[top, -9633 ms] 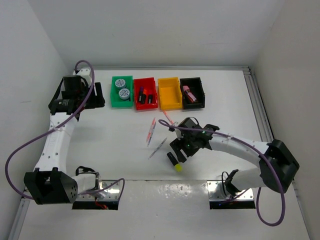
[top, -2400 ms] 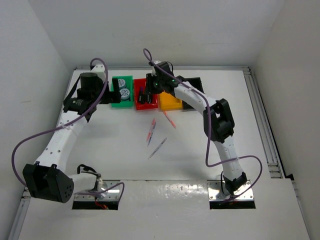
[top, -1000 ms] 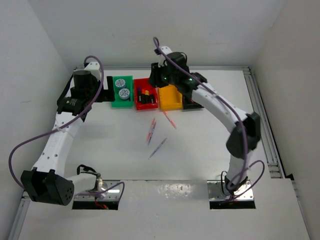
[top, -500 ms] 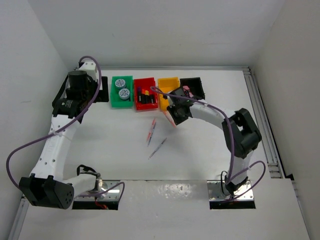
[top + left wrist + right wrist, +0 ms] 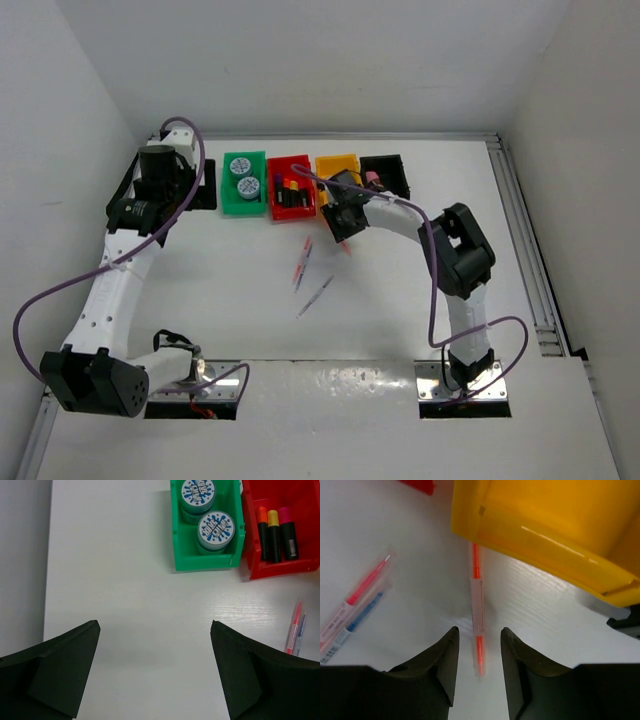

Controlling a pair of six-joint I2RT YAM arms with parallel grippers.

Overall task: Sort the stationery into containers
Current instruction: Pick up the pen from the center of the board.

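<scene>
White walls close in a white table (image 5: 420,300). From above the sorting looks mostly done: two tubs (image 5: 247,187) sit in the green bin (image 5: 245,210), highlighters (image 5: 290,192) in the red bin (image 5: 292,214) and a pink block (image 5: 372,179) in the black bin (image 5: 396,166), while nothing shows in the yellow bin (image 5: 335,167). Loose on the table are a pink pen (image 5: 346,247) just in front of the yellow bin, a pair of pens (image 5: 302,262) side by side nearer the middle, and a grey pen (image 5: 315,296) closer to the arms. I judge these four are all that remains, likely bound for the yellow bin. This view puts the right gripper (image 5: 342,236) low over the pink pen but hides its fingers. The left wrist camera shows the left gripper (image 5: 153,624) spread wide and holding nothing, hovering over bare table short of the green bin. It also makes out what the overhead shows less clearly: orange, yellow and pink caps on three highlighters, and blue splashes on the tub lids. Only the right wrist camera settles the right gripper's state. Its fingers are parted, one on either side of the pink pen with a gap on each side, not yet pinching it, and the pen's far end reaches the foot of the yellow bin.
</scene>
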